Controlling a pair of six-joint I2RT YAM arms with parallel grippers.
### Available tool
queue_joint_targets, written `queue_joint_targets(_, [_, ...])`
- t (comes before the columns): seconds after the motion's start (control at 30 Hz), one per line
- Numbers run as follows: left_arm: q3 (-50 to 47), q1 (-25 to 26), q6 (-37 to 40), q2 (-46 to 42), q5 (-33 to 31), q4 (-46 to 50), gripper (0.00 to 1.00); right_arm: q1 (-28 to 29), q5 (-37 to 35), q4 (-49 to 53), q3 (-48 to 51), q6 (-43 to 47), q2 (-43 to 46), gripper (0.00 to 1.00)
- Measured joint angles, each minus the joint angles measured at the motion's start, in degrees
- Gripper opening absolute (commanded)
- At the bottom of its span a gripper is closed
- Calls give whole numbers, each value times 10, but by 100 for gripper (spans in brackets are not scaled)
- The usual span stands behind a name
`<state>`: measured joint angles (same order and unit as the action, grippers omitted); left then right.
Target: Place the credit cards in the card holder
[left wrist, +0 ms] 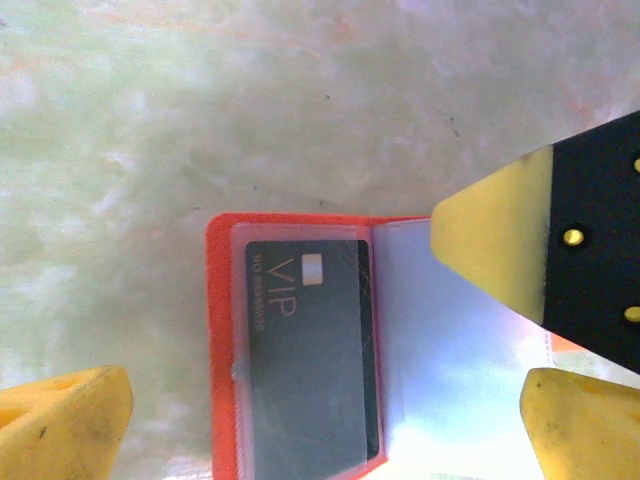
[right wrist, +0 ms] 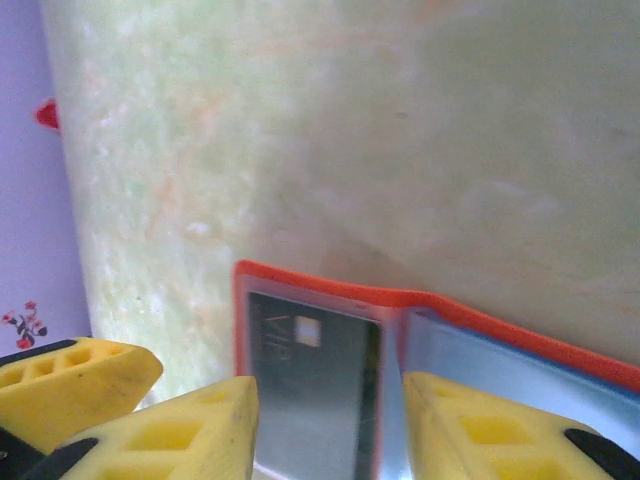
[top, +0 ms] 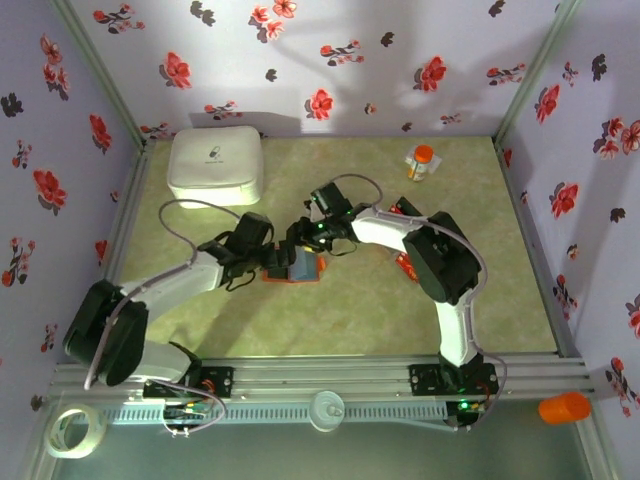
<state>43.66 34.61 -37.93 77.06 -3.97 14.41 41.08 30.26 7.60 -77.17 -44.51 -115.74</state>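
One surface: pale green marbled tabletop [top: 350,310], walled in lilac flowered paper [top: 300,60].
Card holder: one orange-red folding wallet [top: 302,272], open mid-table between both grippers.
Cards: one black VIP card [left wrist: 310,370] in its clear pocket; loose red cards [top: 406,264] by the right arm [top: 450,300], count unclear.
Left gripper [left wrist: 320,425]: jaws wide, empty.
Right gripper [right wrist: 330,425]: jaws apart over the wallet, gripping nothing.
Others: one white rounded box [top: 215,165], one orange-capped bottle [top: 421,162].
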Motion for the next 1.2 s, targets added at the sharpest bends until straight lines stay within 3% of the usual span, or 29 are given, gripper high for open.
queue_joint_targets(0.47, [-52,-88,6,-103,47,23,100,48,-26,-20,-73,-32,-34,48])
queue_joint_targets(0.77, [-67,-116,-7,-103,31,5,100,57,-14,-8,-83,-40,-84,48])
queue_joint_targets(1.2, [-90,-116,-12,-91,30,-24,100,52,-5,-3,-77,-40,-87,47])
